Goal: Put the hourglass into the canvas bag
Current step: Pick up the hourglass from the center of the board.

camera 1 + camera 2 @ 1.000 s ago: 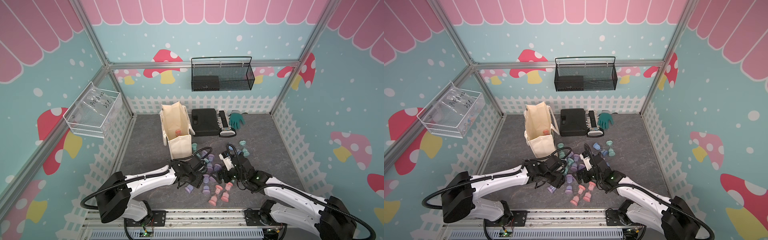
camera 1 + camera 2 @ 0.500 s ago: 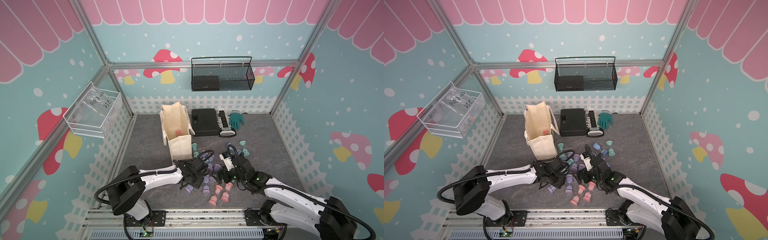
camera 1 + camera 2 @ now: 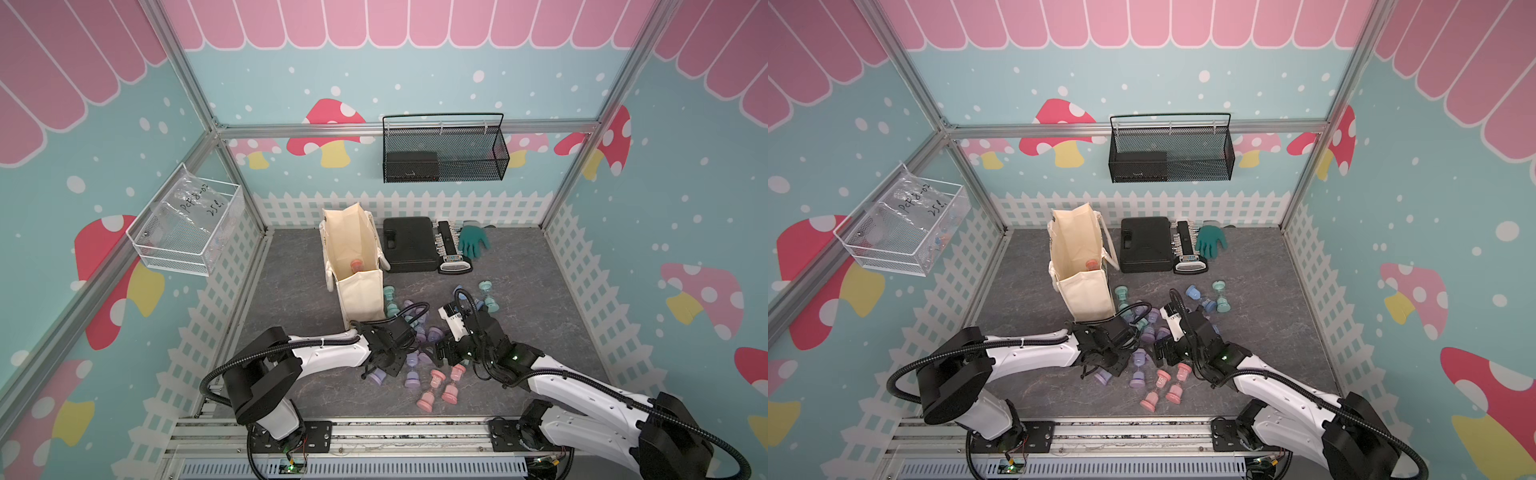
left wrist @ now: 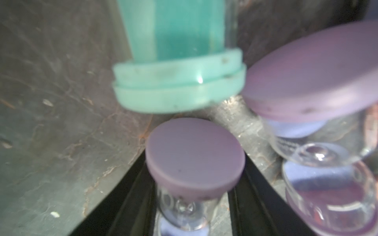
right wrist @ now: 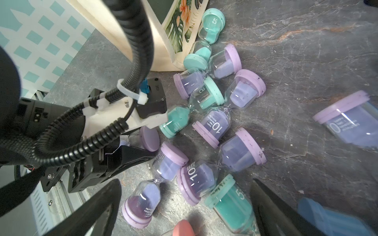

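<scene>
Left gripper [image 4: 195, 163] low over the floor [image 3: 519, 291], jaws closing on a purple hourglass [image 4: 194, 151] lying between its fingers [image 4: 126, 208], teal hourglass [image 4: 178, 85] just past its cap, right gripper [image 5: 184, 206] spread wide and empty nearby, canvas bag [image 3: 359, 291] upright beyond, orange hourglass [image 3: 356, 264] inside.

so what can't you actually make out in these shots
- left end effector grip: left wrist view is blurred and its bottom edge cuts off the purple hourglass, so contact is unclear.
- canvas bag contents: in both top views its near wall hides all but one orange cap.
- dark box in the mesh basket: too small, behind mesh, in both top views.
</scene>
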You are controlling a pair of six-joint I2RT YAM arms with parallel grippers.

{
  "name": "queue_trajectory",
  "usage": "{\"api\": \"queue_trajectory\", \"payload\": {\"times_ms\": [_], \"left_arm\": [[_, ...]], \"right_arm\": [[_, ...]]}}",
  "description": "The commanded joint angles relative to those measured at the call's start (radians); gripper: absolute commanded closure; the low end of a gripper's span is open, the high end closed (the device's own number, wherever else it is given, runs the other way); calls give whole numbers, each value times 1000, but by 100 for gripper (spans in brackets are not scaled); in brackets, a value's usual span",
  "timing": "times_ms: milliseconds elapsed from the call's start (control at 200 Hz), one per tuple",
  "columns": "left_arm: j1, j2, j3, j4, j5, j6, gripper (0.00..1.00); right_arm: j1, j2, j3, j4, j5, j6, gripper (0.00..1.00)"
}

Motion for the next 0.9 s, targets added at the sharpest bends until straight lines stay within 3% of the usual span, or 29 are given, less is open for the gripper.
{"api": "queue_trajectory", "payload": {"times_ms": [0, 420, 896], "left_arm": [[-5, 35, -10, 11, -9, 2, 57], [-5, -48, -25, -9, -32, -18, 68], [-3, -255, 41, -126, -75, -61, 72]], "right_arm": [[-5, 11, 4, 18, 8, -4, 1], [-5, 6, 9, 23, 20, -4, 1], [-8, -73, 76, 23, 17, -21, 1]]}}
